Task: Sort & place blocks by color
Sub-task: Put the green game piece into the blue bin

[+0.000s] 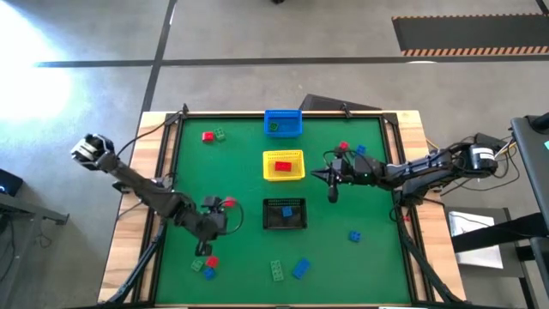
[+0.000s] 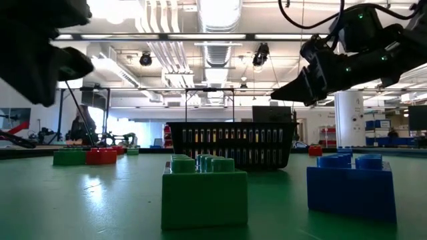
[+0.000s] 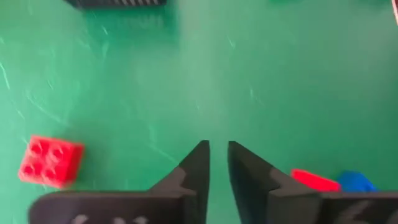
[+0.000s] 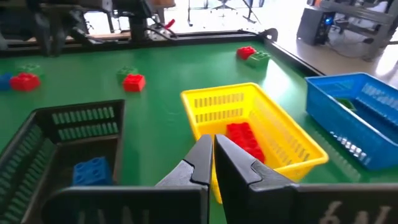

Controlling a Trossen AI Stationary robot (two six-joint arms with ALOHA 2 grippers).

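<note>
Small studded blocks lie on the green table: a red one (image 1: 229, 203) beside my left gripper, a red, blue and green cluster (image 1: 207, 264), a green one (image 1: 278, 270), blue ones (image 1: 300, 269) (image 1: 354, 236), and a red-green pair (image 1: 214, 135) at the far left. My left gripper (image 3: 217, 149) (image 1: 203, 246) points down over bare table near the cluster, its fingers a narrow gap apart with nothing between them. My right gripper (image 4: 211, 142) (image 1: 319, 176) is shut and empty, pointing about level at the yellow basket (image 1: 283, 165), which holds a red block (image 4: 244, 138).
The blue basket (image 1: 283, 123) at the far edge holds a green block. The black basket (image 1: 285, 215) at the centre holds a blue block (image 4: 91, 169). A red and a blue block (image 1: 352, 149) lie near the right arm. Wooden rails edge the table.
</note>
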